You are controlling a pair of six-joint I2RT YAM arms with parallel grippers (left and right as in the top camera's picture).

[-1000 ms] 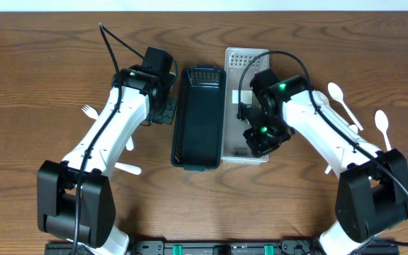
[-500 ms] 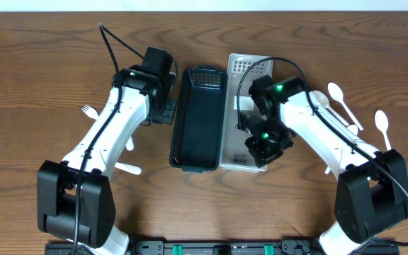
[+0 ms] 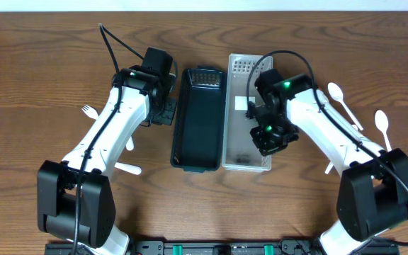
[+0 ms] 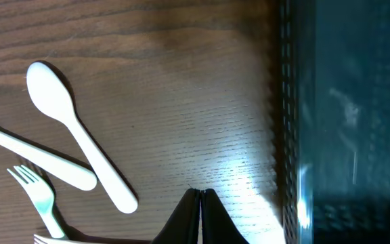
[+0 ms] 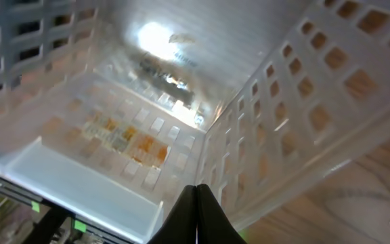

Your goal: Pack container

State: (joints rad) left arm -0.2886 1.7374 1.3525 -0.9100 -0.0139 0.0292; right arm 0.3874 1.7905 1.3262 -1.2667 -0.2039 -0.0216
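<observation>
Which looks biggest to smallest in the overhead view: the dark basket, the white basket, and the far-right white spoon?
1. white basket and dark basket: too close in size to rank; the right arm covers part of the white one.
2. white spoon: clearly smallest.

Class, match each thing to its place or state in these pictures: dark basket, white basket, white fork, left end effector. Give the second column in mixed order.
Things
1. dark basket
2. white basket
3. white fork
4. left end effector

Places or states
A. on the table, left of the left arm
B. shut, above bare wood
C. beneath the right end effector
D. between the left arm and the white basket

Pairs: 1-D, 2-C, 3-A, 4-B
</observation>
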